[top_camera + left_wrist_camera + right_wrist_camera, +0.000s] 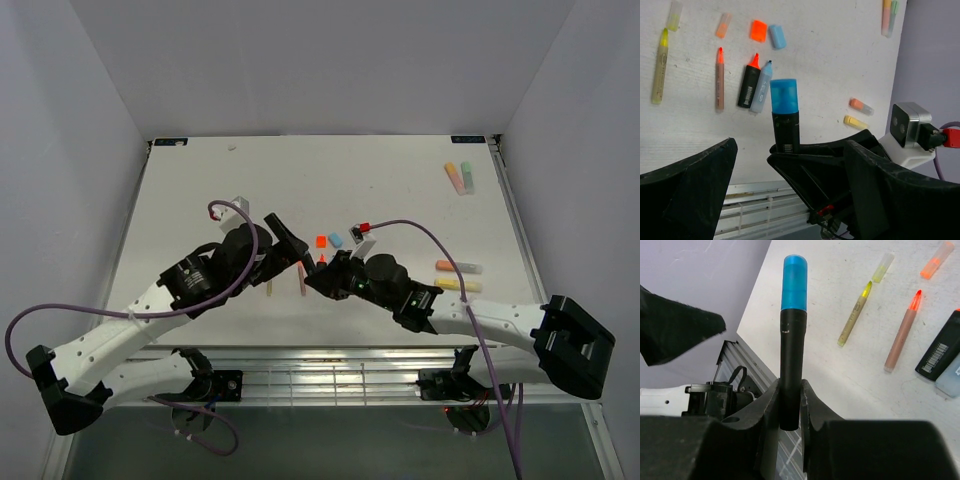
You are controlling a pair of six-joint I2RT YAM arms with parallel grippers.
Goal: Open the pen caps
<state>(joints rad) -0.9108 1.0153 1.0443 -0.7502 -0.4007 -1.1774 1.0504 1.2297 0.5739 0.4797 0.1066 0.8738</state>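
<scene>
My right gripper [790, 405] is shut on a black pen [792, 365] and holds it upright above the table's near part. The pen wears a blue cap [794, 282], which also shows in the left wrist view [784, 95]. My left gripper [792, 145] is open with its jaws wide apart. The capped end stands just beyond its fingertips and touches neither finger. In the top view the two grippers meet, left [290, 245] and right [315, 278], and the held pen is hidden there. A loose orange cap [758, 30] and a loose blue cap [777, 36] lie on the table.
Several uncapped pens lie beyond the grippers: a yellow one [660, 67], a thin orange one [719, 80], a black one with an orange tip [749, 82], and a pale blue one [761, 87]. Two clear caps [723, 25] lie near. Capped pens lie at the right [458, 267] and far right [460, 178].
</scene>
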